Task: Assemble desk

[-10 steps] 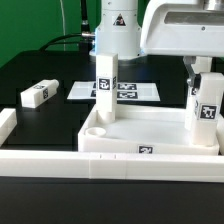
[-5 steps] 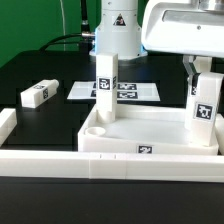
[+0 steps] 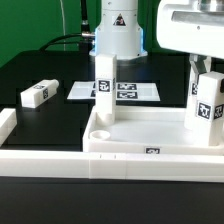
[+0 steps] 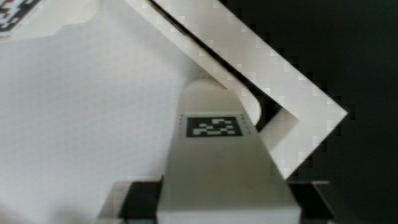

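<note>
The desk's white tray-like top point(image 3: 128, 141) lies rim up in the middle of the exterior view. One tagged white leg point(image 3: 103, 84) stands upright in its far corner on the exterior view's left. My gripper point(image 3: 206, 68) is shut on a second tagged leg point(image 3: 208, 106), held upright at the top's near corner on the exterior view's right. In the wrist view the held leg point(image 4: 217, 140) runs out from my gripper point(image 4: 222, 206) between two black fingers point(image 4: 143, 200) toward the tray's rim point(image 4: 267, 85). The leg's lower end is hidden behind the rim.
A loose tagged leg point(image 3: 36, 95) lies on the black table at the exterior view's left. The marker board point(image 3: 140, 92) lies flat behind the tray. A long white border rail point(image 3: 40, 160) runs along the front, and the arm's base point(image 3: 118, 35) stands at the back.
My gripper and the held leg have shifted a little toward the exterior view's right, and the tray's front has slid the same way. The grip is unchanged.
</note>
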